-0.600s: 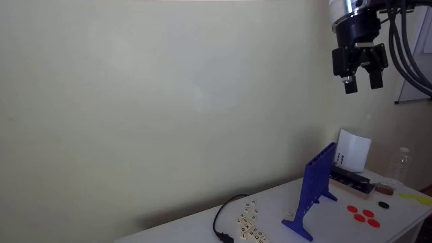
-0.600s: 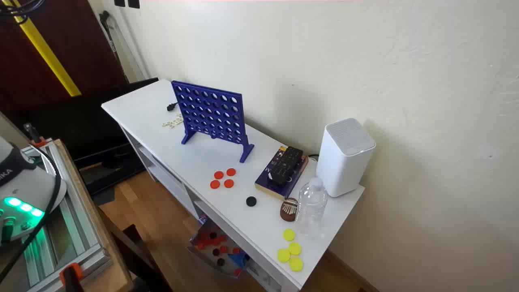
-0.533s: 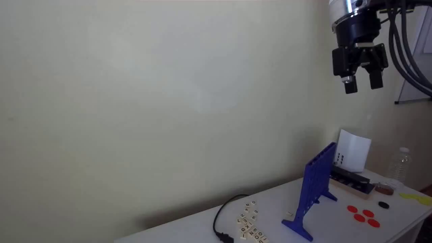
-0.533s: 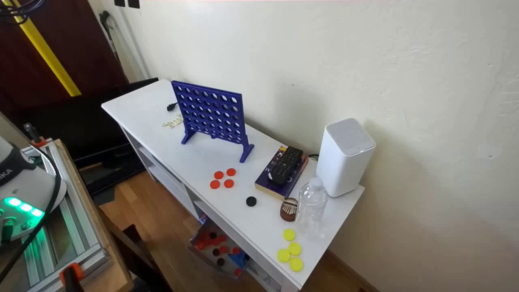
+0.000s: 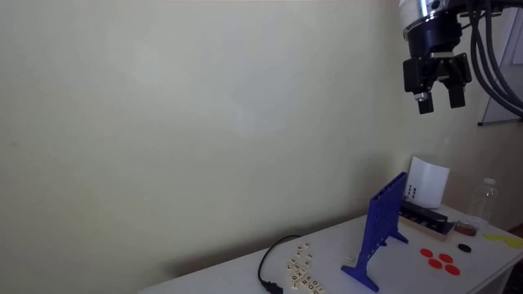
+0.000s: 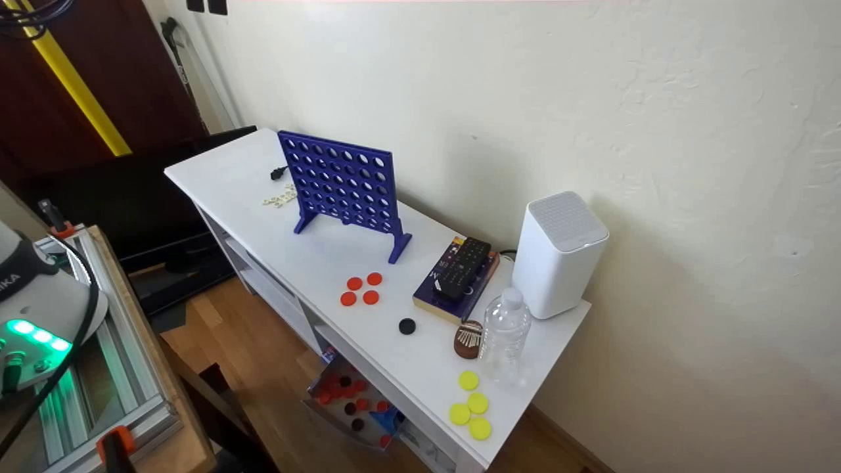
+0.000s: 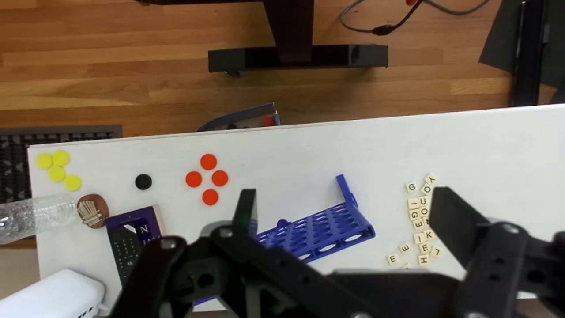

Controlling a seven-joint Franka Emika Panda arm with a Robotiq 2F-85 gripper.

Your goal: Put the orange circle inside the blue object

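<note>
Fingers (image 5: 456, 97) apart; table edge (image 7: 309, 125) well below

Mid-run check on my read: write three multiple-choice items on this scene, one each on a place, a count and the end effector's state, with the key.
1. Where does the remote lie?
A) under the bottle
B) on the book
C) among the letter tiles

2. How many orange discs lie on the table near the blue rack?
A) two
B) six
C) four

3. How is the end effector?
A) open, holding nothing
B) shut, holding nothing
C) shut on a disc

1 B: it rests on the book's cover in an exterior view.
2 C: four show in all three views.
3 A: an exterior view shows its jaws apart, nothing between them.
</note>
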